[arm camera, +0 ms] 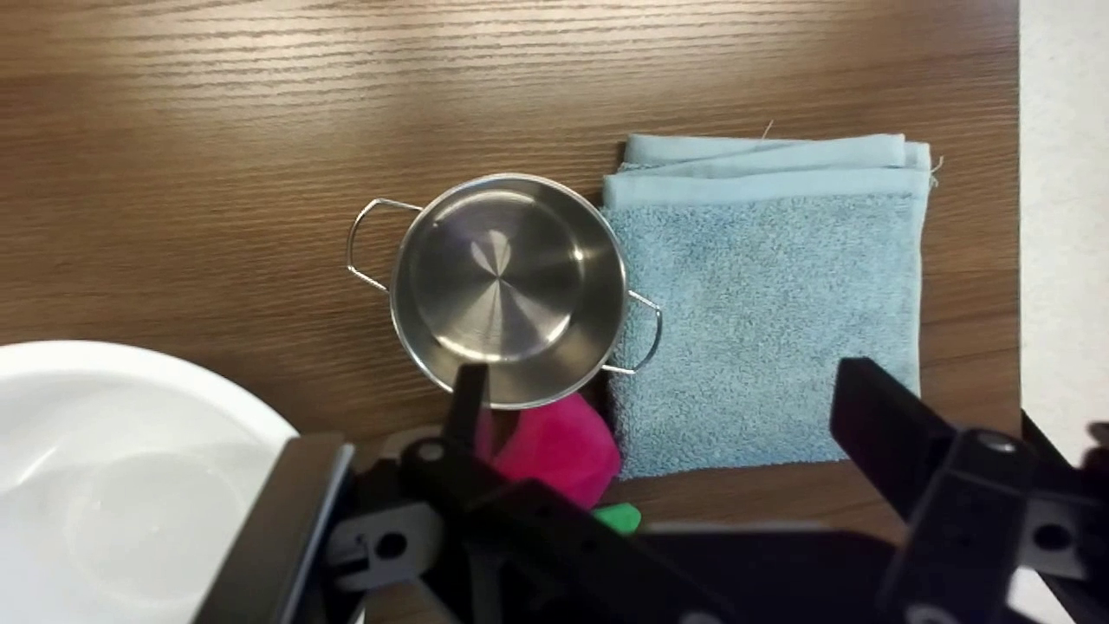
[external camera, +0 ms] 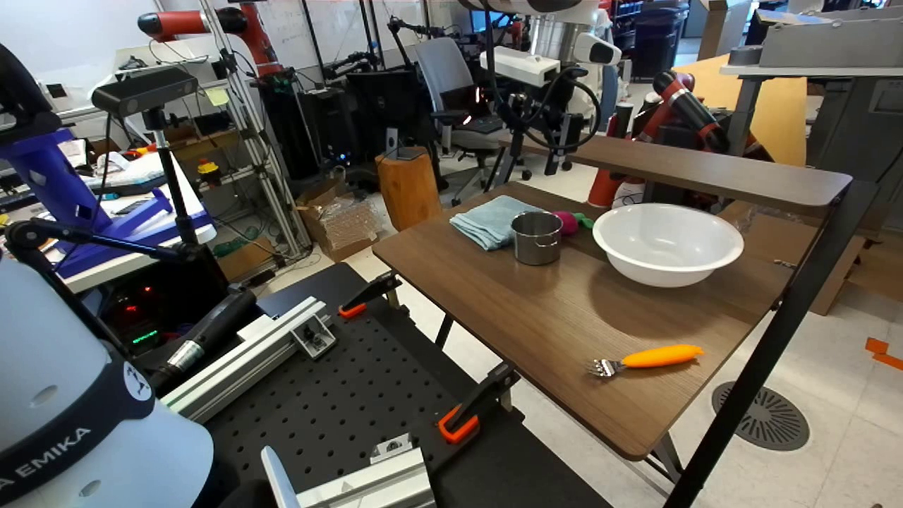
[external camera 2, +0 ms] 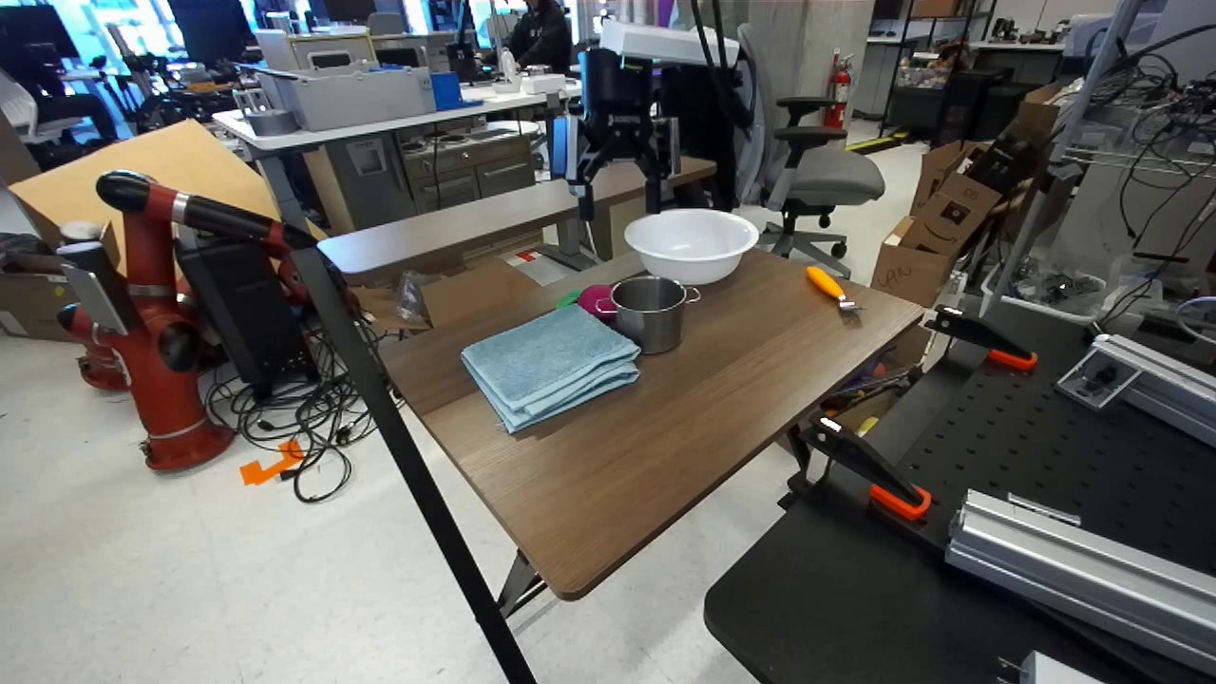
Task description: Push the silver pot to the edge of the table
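Note:
The silver pot stands upright on the brown wooden table, and it also shows in an exterior view. In the wrist view the pot looks empty, with a thin wire handle on each side. The table has its front long edge facing the black perforated bench. My gripper hangs high above the table, apart from the pot. In the wrist view the gripper is open with nothing between its fingers. One fingertip overlaps the pot's rim in that view, the other the blue cloth.
A folded blue cloth lies right beside the pot. A pink and green item touches or nearly touches its back side. A large white bowl and an orange-handled fork are on the table. A raised shelf runs along the back.

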You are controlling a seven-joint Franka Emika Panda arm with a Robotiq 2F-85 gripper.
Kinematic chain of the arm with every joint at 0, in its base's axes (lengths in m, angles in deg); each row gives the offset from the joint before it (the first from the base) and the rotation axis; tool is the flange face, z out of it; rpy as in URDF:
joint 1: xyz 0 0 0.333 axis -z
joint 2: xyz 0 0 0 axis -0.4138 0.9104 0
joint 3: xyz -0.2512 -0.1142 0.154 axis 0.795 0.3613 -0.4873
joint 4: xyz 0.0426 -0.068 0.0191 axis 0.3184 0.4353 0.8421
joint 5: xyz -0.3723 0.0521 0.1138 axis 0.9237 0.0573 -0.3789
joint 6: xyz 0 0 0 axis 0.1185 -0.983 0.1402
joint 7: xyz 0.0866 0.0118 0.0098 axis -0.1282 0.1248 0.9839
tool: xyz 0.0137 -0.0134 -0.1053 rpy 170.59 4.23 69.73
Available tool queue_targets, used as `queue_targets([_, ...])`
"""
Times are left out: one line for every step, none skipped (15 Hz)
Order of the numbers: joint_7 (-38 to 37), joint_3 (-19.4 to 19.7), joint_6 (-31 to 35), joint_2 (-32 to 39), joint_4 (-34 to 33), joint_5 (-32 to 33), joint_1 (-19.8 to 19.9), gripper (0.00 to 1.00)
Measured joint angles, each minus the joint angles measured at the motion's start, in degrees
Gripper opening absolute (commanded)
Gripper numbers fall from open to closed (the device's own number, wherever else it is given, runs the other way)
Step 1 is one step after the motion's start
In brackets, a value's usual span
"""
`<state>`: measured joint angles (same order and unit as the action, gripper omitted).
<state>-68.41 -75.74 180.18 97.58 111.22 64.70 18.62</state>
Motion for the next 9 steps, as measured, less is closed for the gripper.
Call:
queue_targets([-0.02, 0.00, -0.01, 0.00, 0.00, 0.01, 0.00, 1.00])
queue_targets([-0.02, 0.00, 0.01, 0.00, 0.02, 0.01, 0.00, 1.00])
queue_targets([-0.03, 0.01, 0.10, 0.00, 0.07, 0.10, 0.01, 1.00])
queue_targets([-0.17, 0.06, 0.32, 0.01, 0.12, 0.17, 0.02, 1.00])
queue_targets([-0.18, 0.09, 0.99, 0.06, 0.22, 0.17, 0.10, 1.00])
queue_targets([-0.18, 0.12, 1.84, 0.22, 0.35, 0.17, 0.26, 1.00])
queue_targets([-0.18, 0.17, 2.75, 0.58, 0.37, 0.17, 0.41, 1.00])
queue_targets([-0.18, 0.27, 3.93, 1.10, 0.39, 0.18, 0.53, 1.00])
queue_targets([-0.18, 0.37, 5.23, 1.73, 0.40, 0.20, 0.61, 1.00])
